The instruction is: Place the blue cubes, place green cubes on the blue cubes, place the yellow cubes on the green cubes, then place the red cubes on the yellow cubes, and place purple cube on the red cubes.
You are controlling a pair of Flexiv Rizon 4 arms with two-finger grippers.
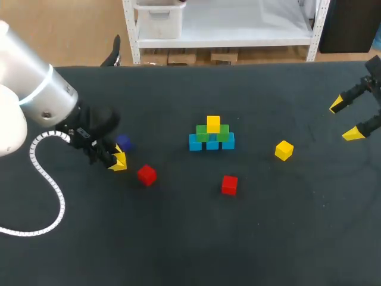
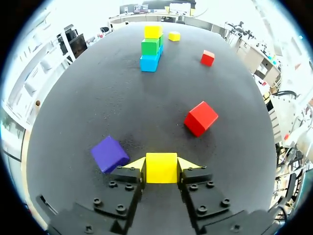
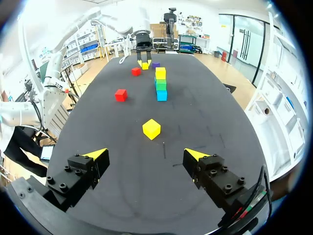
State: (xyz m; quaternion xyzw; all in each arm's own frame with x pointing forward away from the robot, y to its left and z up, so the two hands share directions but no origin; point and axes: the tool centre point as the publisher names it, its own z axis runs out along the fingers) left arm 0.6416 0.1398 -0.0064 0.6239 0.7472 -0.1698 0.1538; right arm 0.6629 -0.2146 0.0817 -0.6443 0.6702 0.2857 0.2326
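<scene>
The left gripper (image 2: 161,164) is clamped on the held yellow cube (image 2: 161,169), pinched squarely from two sides, presumably so that it can be carried to the stack; whether it is lifted off the surface cannot be told. The purple cube (image 2: 109,153) lies just beside one finger, and the near red cube (image 2: 200,118) a little ahead on the other side. The far red cube (image 2: 207,57) and the stack (image 2: 150,49) of blue, green and one yellow are well ahead. The right gripper (image 3: 145,153) is held spread apart and empty, with the loose yellow cube (image 3: 151,129) ahead of it, likely kept clear of the build. Everything is set on a dark matte table (image 1: 178,238).

The dark, matte table (image 1: 178,244) spans the head view, its far edge running straight across.
</scene>
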